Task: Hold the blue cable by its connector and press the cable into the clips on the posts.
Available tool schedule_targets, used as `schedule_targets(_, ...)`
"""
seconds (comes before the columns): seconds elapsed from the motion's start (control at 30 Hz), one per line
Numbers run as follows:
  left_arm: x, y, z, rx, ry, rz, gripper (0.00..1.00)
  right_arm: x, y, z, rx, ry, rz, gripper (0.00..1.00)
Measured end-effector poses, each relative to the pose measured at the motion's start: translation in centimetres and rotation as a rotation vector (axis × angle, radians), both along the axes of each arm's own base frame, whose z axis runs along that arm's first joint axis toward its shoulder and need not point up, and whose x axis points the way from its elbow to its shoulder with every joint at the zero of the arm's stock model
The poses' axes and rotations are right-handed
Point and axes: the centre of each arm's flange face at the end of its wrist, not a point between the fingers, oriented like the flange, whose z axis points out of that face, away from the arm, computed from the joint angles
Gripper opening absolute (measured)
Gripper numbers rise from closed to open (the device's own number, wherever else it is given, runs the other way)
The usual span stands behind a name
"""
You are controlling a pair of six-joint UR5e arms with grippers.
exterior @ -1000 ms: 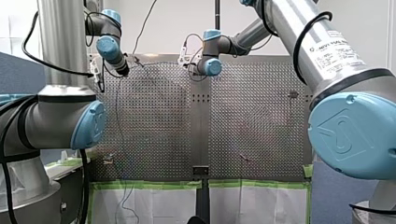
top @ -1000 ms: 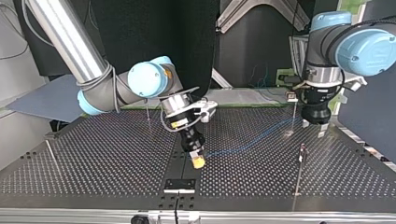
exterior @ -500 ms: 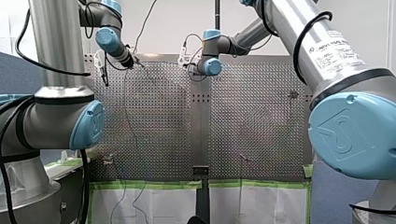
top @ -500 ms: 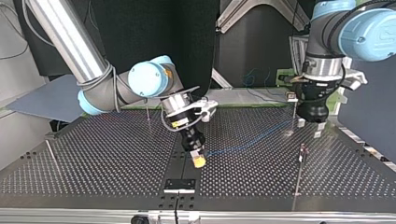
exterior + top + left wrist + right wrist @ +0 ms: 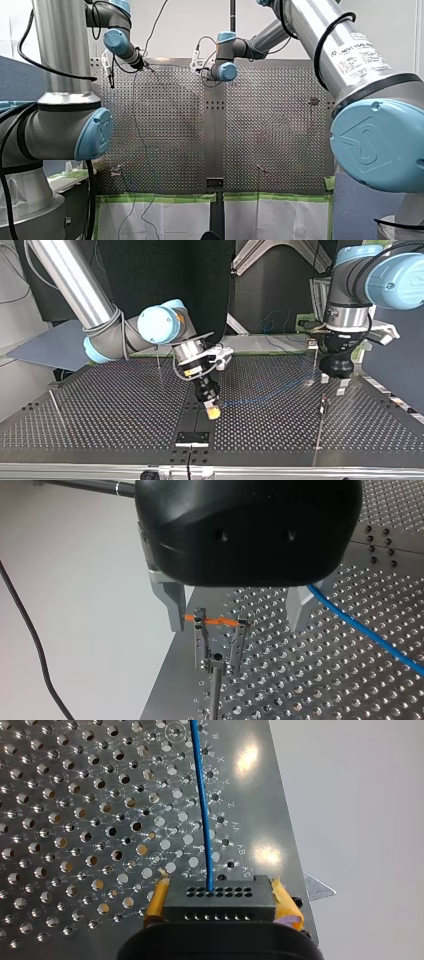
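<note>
1. Jaws of the right gripper: closed on the black connector, with one yellow pad against each end of it. The connector's rows of small holes face ahead of the jaws.
2. Blue cable: leaves the connector's front face midway between the right jaws. It runs straight ahead of them over the perforated tabletop. In the top view it stretches low over the tabletop from the right jaws towards the left ones.
3. Jaws of the left gripper: wide apart, holding nothing. Two metal fingers hang from a black housing above the tabletop's edge.
4. Clip: two metal prongs joined near their tips by an orange band. It stands upright in the gap between the left jaws, just below the fingertips and nearer one finger than the other. Whether the band touches that finger cannot be told.
5. Post: a thin rod under the left jaws, rising from the tabletop and carrying the clip.
6. Cable at the left jaws: it comes out from under the housing close by the finger farther from the clip. From there it runs away across the tabletop, apart from the clip and not seated in it.
7. Further thin posts, top view: upright on the tabletop, well apart from both pairs of jaws.
8. Dark lead: hangs beside the left jaws, off the tabletop's edge.
</note>
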Motion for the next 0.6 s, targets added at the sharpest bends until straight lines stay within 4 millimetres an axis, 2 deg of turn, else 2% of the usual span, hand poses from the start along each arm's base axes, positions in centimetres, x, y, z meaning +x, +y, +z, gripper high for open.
schedule_targets(0.6,-0.06,-0.16,0.10,0.016,-0.004,-0.003,1.00,0.00,0.02,-0.04,0.002,0.002,0.000,0.00)
